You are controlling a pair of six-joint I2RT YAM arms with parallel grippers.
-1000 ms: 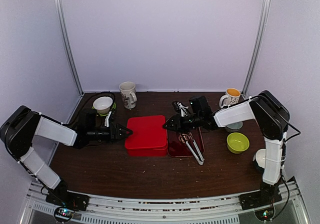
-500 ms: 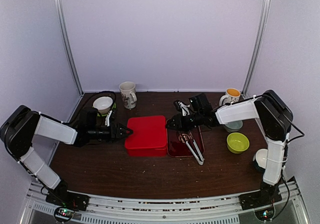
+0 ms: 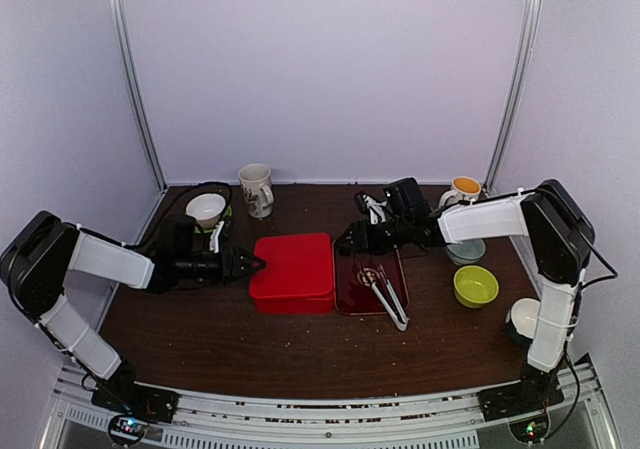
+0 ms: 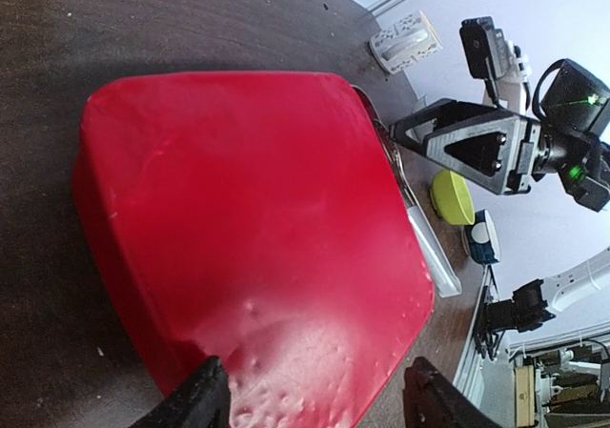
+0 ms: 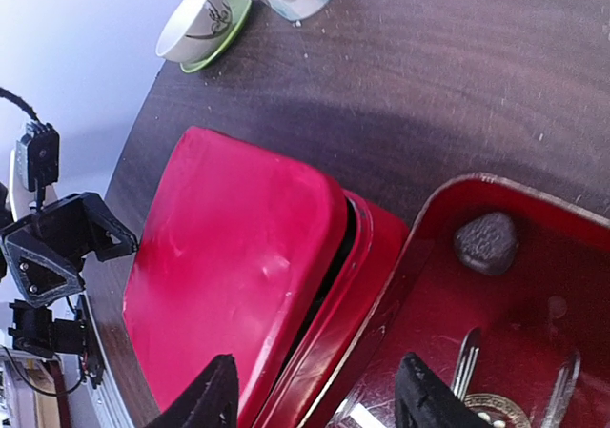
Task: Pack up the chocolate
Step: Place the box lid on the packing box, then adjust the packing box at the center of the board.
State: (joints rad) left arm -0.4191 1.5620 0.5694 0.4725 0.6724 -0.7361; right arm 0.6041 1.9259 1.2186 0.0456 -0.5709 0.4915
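Dark chocolate piece: in tray right of red box. My right end effector, jaws apart, empty, hovers at the box's right edge, nearer; my left end effector, also apart, beyond the box.

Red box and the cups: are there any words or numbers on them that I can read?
No text here can be read.
Red box: plain lid, nothing written.
White cup: dark marks, too blurred to read.
Tall mug: dark print, too small to read.

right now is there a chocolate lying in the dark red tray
Yes, the right wrist view shows one dark chocolate piece lying loose on the floor of the dark red tray, near its corner.
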